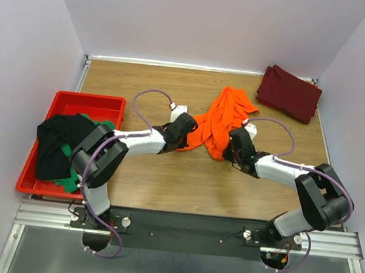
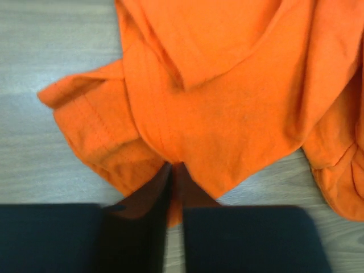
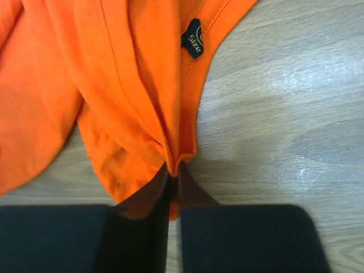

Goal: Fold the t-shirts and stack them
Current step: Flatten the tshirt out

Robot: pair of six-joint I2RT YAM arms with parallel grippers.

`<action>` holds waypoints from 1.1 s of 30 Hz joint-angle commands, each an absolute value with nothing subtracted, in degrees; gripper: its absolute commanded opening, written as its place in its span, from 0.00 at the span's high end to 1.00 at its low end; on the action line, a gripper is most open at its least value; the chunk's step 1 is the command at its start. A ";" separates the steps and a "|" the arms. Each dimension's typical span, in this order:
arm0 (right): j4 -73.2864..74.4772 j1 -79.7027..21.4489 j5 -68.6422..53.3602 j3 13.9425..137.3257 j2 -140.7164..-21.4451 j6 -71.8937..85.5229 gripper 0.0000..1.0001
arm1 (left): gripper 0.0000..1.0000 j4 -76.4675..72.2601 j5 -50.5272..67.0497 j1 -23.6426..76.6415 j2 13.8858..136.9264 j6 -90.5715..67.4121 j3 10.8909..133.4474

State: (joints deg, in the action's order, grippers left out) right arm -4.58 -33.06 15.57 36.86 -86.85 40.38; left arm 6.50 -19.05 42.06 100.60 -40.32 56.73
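Observation:
A crumpled orange t-shirt (image 1: 223, 118) lies mid-table between both arms. My left gripper (image 1: 186, 139) is shut on its left lower edge; in the left wrist view the gripper (image 2: 172, 166) pinches a fold of the orange t-shirt (image 2: 227, 91). My right gripper (image 1: 228, 151) is shut on the shirt's near right edge; in the right wrist view the gripper (image 3: 173, 168) clamps a hem of the orange t-shirt (image 3: 114, 85) below a black size tag (image 3: 193, 38). A folded maroon t-shirt (image 1: 289, 92) lies at the back right. Black (image 1: 60, 142) and green (image 1: 71, 180) t-shirts fill a red bin.
The red bin (image 1: 87, 103) stands at the table's left edge. White walls close in the wooden table (image 1: 164, 180) on three sides. A metal rail (image 1: 185, 228) carries both arm bases at the near edge.

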 commanded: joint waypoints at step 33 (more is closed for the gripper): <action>22.32 -25.14 46.06 57.57 -56.52 27.33 0.99 | 1.00 16.61 -12.74 17.58 71.46 -34.89 67.58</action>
State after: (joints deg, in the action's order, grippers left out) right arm 21.45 -26.35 42.81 55.77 -58.08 27.35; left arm 16.73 -15.73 17.98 72.84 -34.20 65.54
